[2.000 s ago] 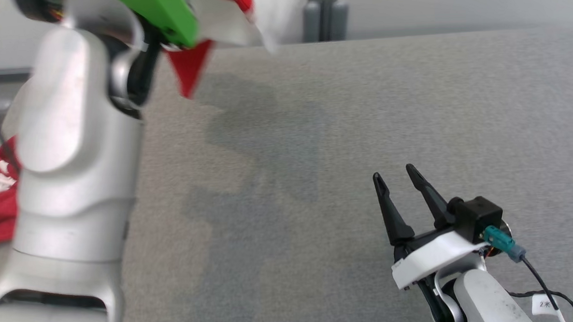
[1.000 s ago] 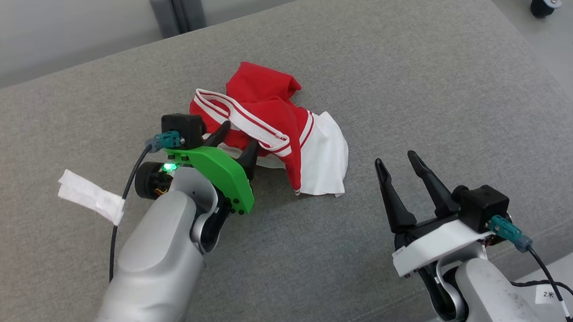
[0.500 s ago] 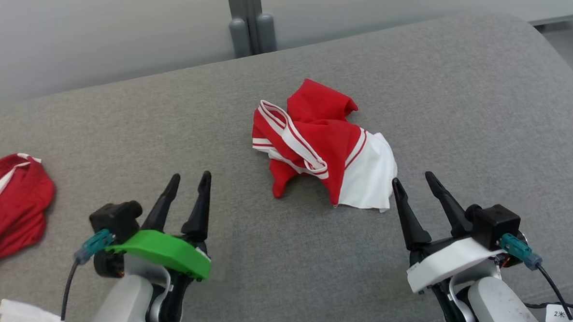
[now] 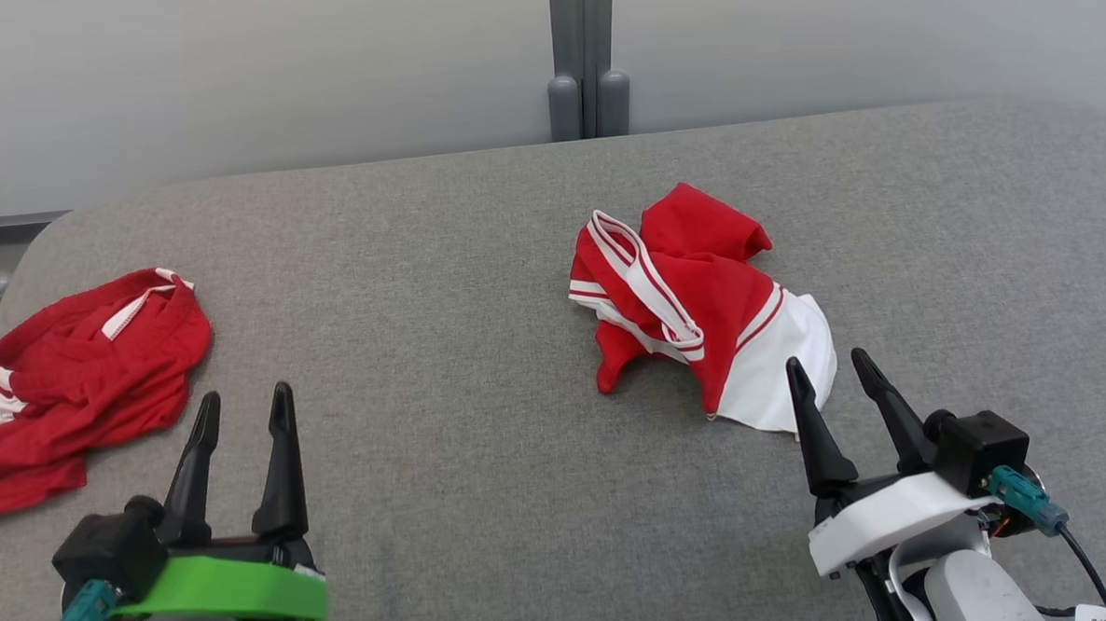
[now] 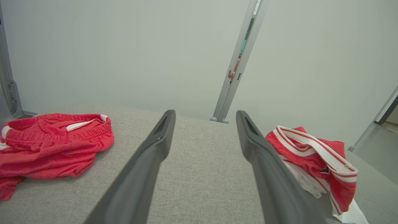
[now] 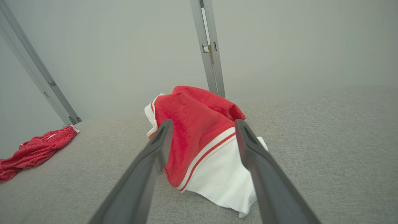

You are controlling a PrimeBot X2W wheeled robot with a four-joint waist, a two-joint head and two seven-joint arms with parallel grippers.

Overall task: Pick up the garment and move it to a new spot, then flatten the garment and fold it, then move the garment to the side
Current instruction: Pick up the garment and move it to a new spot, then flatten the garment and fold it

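Observation:
A crumpled red and white garment [image 4: 697, 304] lies in a heap on the grey table [image 4: 440, 287], right of centre. My right gripper [image 4: 831, 366] stands open just in front of its white edge, nothing between the fingers. In the right wrist view the garment [image 6: 199, 133] sits straight ahead of the open right gripper [image 6: 202, 124]. At the lower left my left gripper [image 4: 244, 403] is open and empty over bare table. In the left wrist view the left gripper [image 5: 205, 115] points between the two cloth heaps, with the garment [image 5: 314, 158] on the right.
A second, all-red piece of clothing [image 4: 71, 378] with white trim lies bunched at the table's left edge, also in the left wrist view [image 5: 53, 143]. A grey post [image 4: 584, 57] stands against the pale wall behind the table. The table corners are rounded.
The left gripper has let go of the garment, which now lies on the table, and drawn back to the lower left. The head camera has swung, shifting the whole picture.

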